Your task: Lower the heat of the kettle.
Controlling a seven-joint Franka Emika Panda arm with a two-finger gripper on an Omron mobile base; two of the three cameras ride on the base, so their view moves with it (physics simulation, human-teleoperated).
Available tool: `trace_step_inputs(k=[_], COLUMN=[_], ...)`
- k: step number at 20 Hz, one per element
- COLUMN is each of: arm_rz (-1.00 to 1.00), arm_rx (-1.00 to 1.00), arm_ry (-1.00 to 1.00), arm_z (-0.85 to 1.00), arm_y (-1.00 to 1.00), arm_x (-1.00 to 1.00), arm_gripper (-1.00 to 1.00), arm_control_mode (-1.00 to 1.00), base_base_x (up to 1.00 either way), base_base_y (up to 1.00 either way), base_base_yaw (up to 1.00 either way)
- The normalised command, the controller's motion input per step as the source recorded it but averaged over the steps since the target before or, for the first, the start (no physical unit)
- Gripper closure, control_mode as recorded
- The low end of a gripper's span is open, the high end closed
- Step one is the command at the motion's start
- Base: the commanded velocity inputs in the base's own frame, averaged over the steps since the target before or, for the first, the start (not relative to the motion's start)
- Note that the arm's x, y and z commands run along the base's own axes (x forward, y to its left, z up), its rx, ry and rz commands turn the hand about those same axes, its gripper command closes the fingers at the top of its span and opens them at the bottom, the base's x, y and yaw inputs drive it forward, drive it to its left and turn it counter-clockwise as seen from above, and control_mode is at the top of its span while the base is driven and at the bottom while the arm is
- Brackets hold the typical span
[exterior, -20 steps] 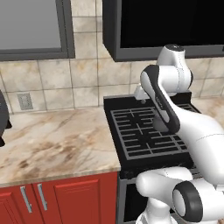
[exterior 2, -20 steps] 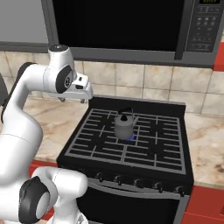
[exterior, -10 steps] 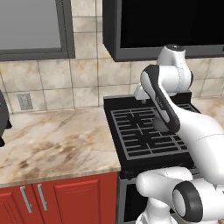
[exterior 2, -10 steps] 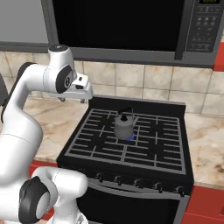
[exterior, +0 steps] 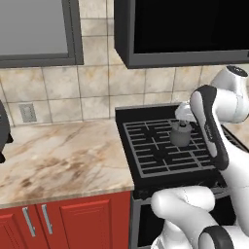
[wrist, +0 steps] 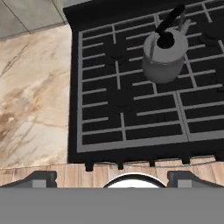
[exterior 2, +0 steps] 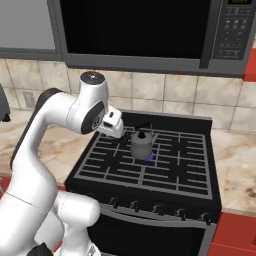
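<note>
The small grey kettle (exterior 2: 142,143) with its black arched handle stands on the middle of the black stove grate (exterior 2: 120,165), over a blue flame (exterior 2: 149,159). It also shows as the kettle (exterior: 180,134) and, from above, the kettle (wrist: 164,57). A row of dark stove knobs (exterior 2: 155,209) runs along the stove front, seen in the hand view as the knobs (wrist: 120,166). My gripper (wrist: 112,178) is open, fingertips wide apart with nothing between them, hanging above the stove's left front part. The hand (exterior 2: 113,123) is left of the kettle, apart from it.
A marble counter (exterior: 58,160) lies left of the stove, with red cabinets (exterior: 73,221) under it. A black microwave (exterior 2: 145,30) hangs above the stove. More counter (exterior 2: 237,170) lies to its right. A dark appliance (exterior: 4,130) stands at the counter's far left.
The arm has swung right and down toward the stove, bringing the hand closer to the kettle. The kettle has not moved.
</note>
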Motion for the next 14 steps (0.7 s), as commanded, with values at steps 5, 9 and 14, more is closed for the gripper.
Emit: trace_step_inputs(k=[5,9,14], arm_rz=[-0.26,-0.25,-0.27], arm_rx=[0.29,0.32,0.37], arm_ry=[-0.1,-0.14,-0.07], arm_z=[-0.53,-0.5,-0.56], arm_y=[-0.83,-0.7,-0.62], arm_x=[-0.84,-0.95,-0.54], arm_gripper=[-1.0,-1.0,-1.0], arm_control_mode=[-1.0,-1.0,-1.0], base_base_x=[0.0,0.0,0.0], base_base_y=[0.0,0.0,0.0], base_base_yaw=[0.0,0.0,0.0])
